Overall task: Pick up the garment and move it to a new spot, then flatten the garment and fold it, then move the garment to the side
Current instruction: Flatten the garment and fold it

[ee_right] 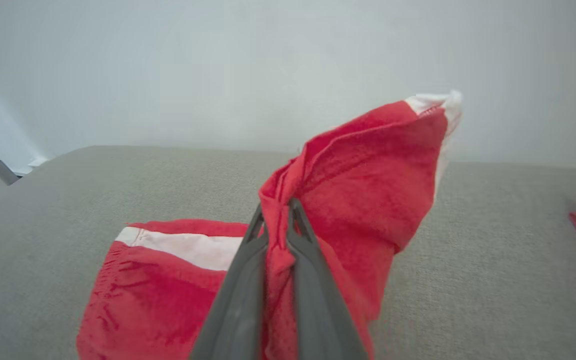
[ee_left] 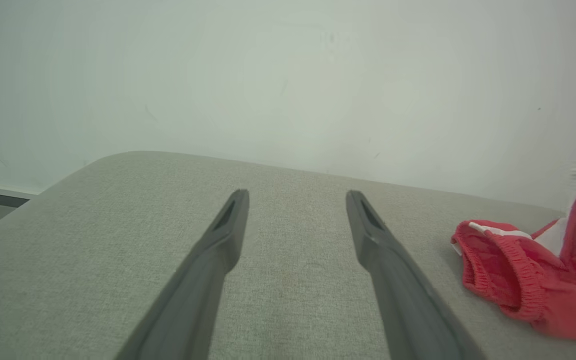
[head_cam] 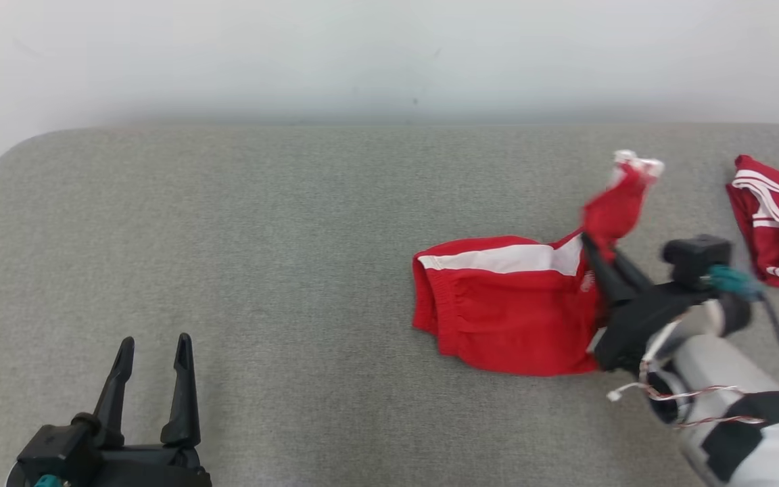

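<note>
Grey padded surface (head_cam: 227,237) bearing red shorts (head_cam: 498,311) right of centre, waistband leftward, one leg bunched and raised in the clamped right gripper (head_cam: 589,240), the nearer arm; the left gripper (head_cam: 155,341), fingers apart and empty, rests well away.

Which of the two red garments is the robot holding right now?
The red shorts nearer the middle: the right hand is shut on a fold, lifting one corner. The other red garment lies apart at the far right.
</note>
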`<state>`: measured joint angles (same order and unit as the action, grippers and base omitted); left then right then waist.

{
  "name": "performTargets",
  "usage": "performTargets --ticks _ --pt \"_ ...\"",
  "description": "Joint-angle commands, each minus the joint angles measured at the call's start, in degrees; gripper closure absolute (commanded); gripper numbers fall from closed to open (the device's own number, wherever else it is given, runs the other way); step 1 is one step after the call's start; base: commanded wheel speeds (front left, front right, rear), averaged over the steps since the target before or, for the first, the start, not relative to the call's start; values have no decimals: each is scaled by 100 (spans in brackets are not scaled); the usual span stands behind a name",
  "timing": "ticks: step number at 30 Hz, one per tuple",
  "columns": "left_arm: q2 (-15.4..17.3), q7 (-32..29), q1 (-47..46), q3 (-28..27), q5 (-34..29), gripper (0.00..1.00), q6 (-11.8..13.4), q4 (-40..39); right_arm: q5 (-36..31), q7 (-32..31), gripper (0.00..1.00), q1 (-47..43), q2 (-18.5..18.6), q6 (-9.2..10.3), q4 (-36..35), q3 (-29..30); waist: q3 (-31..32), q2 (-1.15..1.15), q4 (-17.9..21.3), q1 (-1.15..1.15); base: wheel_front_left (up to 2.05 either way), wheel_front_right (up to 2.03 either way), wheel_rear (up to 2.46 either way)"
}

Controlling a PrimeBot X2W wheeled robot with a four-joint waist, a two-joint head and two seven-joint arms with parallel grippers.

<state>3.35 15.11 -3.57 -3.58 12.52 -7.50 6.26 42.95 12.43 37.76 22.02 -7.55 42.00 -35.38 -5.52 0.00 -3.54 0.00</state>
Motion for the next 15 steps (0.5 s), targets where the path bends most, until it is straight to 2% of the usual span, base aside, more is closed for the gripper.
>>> performTargets --ticks 1,8,15 --pt "6 1 38 1 -28 0 4 -17 -108 -28 100 42 -104 15 -148 -132 -5 0 -103 0 0 0 0" --pt "-23 1 -58 95 42 0 4 22 -439 -79 100 -251 -462 15 -484 -579 -96 0 -451 0 0 0 0" --pt "-34 1 -91 79 110 0 4 64 -578 -88 100 -676 -675 15 -382 -790 -174 0 -649 0 0 0 0"
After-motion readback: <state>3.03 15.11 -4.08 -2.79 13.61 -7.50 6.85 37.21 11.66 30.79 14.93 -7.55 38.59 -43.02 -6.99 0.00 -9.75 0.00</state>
